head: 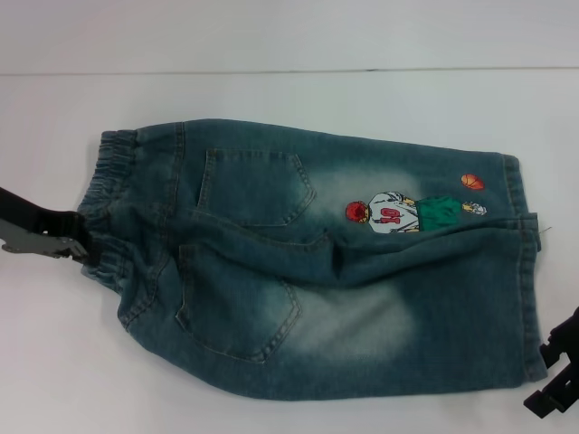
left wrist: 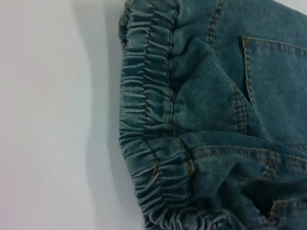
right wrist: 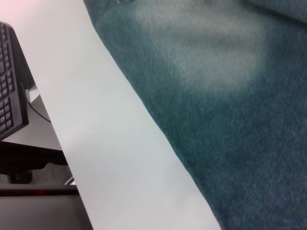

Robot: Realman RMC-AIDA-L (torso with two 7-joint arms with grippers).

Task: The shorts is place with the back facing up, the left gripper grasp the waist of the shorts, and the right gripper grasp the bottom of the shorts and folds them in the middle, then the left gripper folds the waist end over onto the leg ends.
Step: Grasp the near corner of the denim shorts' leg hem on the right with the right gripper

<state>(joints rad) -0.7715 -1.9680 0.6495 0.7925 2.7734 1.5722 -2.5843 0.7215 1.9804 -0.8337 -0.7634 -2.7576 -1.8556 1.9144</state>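
**Q:** Where are the shorts, and how might they handle?

**A:** The shorts [head: 317, 262] lie flat on a white table [head: 271, 90], pockets up, the waist [head: 109, 212] at the left and the leg ends [head: 520, 271] at the right. The denim looks soft, fairly thick and limp; I judge it will drape and sag, not slide.

**Q:** And the grippers?

**A:** The left gripper [head: 80, 246] touches the waist's near part; whether it is clenched I cannot tell. The right gripper [head: 554, 380] hovers just beside the near right corner, and it is wide open.

**Q:** Where to take hold?

**A:** Probably the puckered elastic band and the flat stitched hem, both sturdy edges.
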